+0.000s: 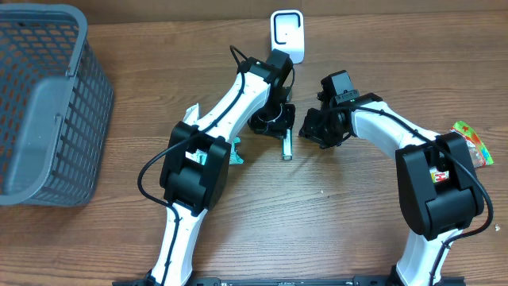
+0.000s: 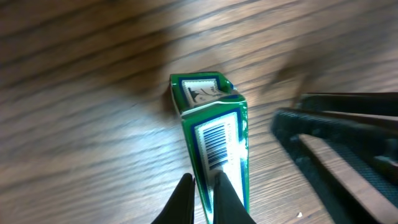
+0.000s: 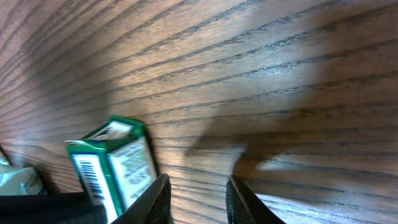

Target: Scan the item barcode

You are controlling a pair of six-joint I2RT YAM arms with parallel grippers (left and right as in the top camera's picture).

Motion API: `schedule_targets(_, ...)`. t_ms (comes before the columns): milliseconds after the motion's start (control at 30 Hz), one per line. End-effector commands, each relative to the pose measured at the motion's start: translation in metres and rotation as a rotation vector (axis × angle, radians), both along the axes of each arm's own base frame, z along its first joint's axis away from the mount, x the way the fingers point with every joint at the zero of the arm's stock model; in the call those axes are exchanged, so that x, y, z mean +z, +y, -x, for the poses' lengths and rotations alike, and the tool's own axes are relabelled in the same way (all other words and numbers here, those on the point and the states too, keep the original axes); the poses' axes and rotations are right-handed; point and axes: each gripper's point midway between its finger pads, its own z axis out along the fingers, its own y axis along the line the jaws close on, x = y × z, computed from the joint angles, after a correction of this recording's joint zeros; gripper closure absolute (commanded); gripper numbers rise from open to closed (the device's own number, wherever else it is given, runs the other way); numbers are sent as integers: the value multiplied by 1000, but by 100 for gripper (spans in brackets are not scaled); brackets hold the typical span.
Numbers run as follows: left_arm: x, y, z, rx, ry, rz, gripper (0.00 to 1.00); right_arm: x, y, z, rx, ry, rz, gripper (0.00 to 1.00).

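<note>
The left end effector [image 2: 204, 190] is clamped on one edge of the small green-and-white cardboard carton [image 2: 214, 124], whose barcode panel faces the left wrist camera – the carton sits between the two arms over the brown wooden worktop [image 1: 333, 222], apart from the white upright barcode scanner [image 1: 286, 33]. The right end effector [image 3: 196, 196] stands parted, holding nothing – the carton is just beside one finger

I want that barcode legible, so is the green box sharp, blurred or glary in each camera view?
Left wrist: the green box is fairly sharp, its barcode shows with a glare strip beside it, and the wood around is smeared. Right wrist: box blurred, barcode partly hidden at the bottom. Overhead: evenly lit, box too small to read.
</note>
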Motion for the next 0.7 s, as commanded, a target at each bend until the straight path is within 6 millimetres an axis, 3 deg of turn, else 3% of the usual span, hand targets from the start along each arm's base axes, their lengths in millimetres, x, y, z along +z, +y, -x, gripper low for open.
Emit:
schedule_targets(0,-12,29,-4,82,3,-137,96,-3,3,3,6,8,-5,69)
schedule_targets(433,-10,34,12,132,83,-157,96,-3,3,2,6,7,-5,69)
schedule_targets(667,-13,42,16,278,111,-226,96,-3,3,3,6,8,-5,69)
